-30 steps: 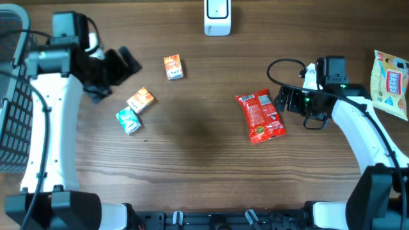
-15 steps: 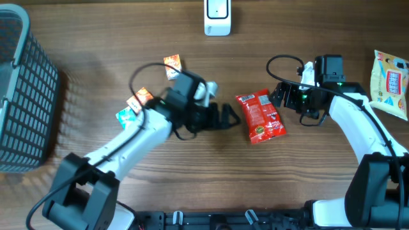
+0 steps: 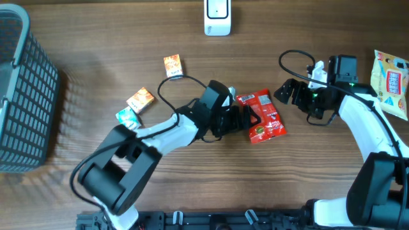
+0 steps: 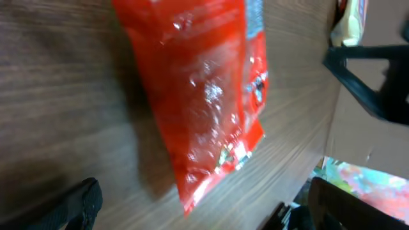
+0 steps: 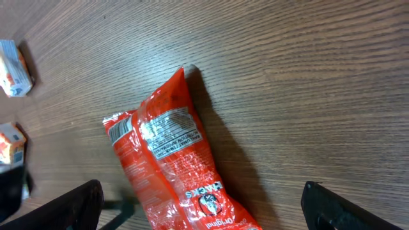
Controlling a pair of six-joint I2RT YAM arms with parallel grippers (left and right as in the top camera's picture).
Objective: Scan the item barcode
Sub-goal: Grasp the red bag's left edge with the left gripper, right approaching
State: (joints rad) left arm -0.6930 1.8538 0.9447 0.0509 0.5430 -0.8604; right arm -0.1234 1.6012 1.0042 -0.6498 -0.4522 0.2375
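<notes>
The red snack pouch seems light, crinkly, slippery; a sealed edge suits pinching. Flanking it, the left end effector and right end effector stand spread.

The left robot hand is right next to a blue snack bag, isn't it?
Not quite: the bag is red, not blue. The overhead view shows the left gripper right next to the red snack bag.

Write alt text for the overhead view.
The left gripper, jaws open, meets the left edge of a red snack bag mid-table; the right gripper hovers open to its right. A white scanner sits at the far edge.
</notes>
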